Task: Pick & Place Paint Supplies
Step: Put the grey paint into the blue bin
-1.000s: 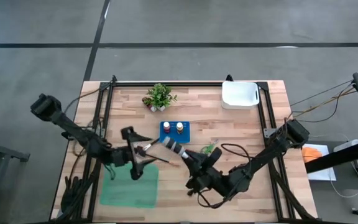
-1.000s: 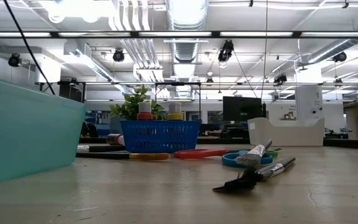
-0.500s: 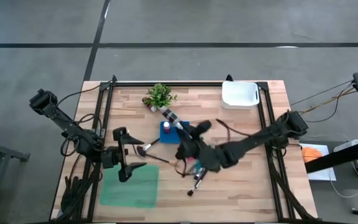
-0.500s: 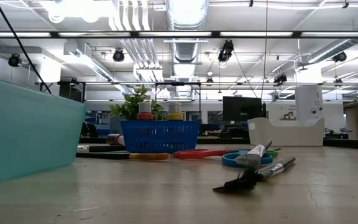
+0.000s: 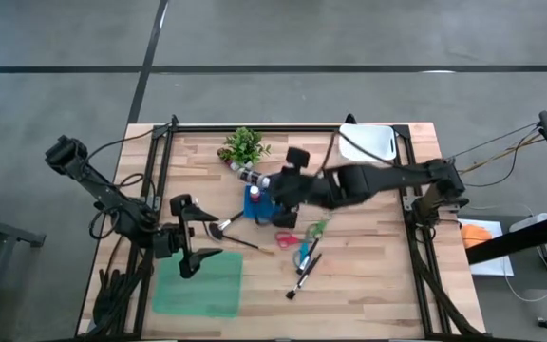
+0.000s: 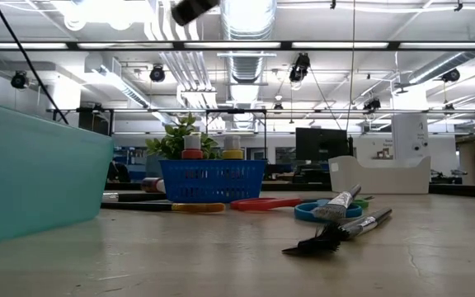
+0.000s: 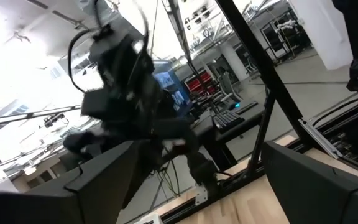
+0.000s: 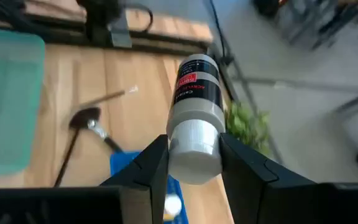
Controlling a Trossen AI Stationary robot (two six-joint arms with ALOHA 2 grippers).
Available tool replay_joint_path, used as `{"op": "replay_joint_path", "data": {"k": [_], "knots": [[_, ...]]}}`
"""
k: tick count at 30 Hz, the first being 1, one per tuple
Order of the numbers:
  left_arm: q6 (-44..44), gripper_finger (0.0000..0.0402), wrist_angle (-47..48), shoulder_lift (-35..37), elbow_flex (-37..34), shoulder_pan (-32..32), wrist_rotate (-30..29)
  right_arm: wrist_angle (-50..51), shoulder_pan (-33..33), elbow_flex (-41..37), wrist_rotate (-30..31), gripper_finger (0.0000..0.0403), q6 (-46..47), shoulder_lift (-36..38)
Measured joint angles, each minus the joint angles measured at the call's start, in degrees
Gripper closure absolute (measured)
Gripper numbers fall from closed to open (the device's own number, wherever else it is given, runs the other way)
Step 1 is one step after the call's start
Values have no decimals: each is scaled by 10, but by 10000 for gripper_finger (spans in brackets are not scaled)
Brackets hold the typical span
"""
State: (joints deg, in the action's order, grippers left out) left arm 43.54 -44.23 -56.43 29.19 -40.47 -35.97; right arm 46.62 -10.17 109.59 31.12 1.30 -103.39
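right gripper [image 8: 191, 163] clamps a white-capped paint bottle [image 8: 194, 118] above the blue basket [image 5: 265, 202]; left gripper [image 5: 198, 249], jaws wide and empty, waits by the green bin [image 5: 198, 285]. brushes [image 5: 302, 272] and scissors [image 5: 288, 238] lie unsorted.

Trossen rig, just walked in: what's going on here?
The right gripper is shut on a paint bottle with a white cap and dark label, carried in the air over the blue basket near the potted plant. The left gripper waits open beside the green bin, holding nothing. Brushes and red-handled scissors lie loose on the table; a white tray sits at the far corner.
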Motion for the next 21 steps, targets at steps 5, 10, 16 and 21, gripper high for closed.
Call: {"op": "replay_joint_path", "data": {"k": [5,10,16,21], "knots": [[20,44,6,29,1,0,-5,92,40,49,-145,291,47,-15],[13,44,46,73,1,0,-18,181,71,63,-209,291,80,-51],[-28,46,107,98,0,0,-69,201,84,64,-258,291,79,-93],[-35,46,115,98,0,-1,-70,258,95,97,-286,291,68,-135]]}}
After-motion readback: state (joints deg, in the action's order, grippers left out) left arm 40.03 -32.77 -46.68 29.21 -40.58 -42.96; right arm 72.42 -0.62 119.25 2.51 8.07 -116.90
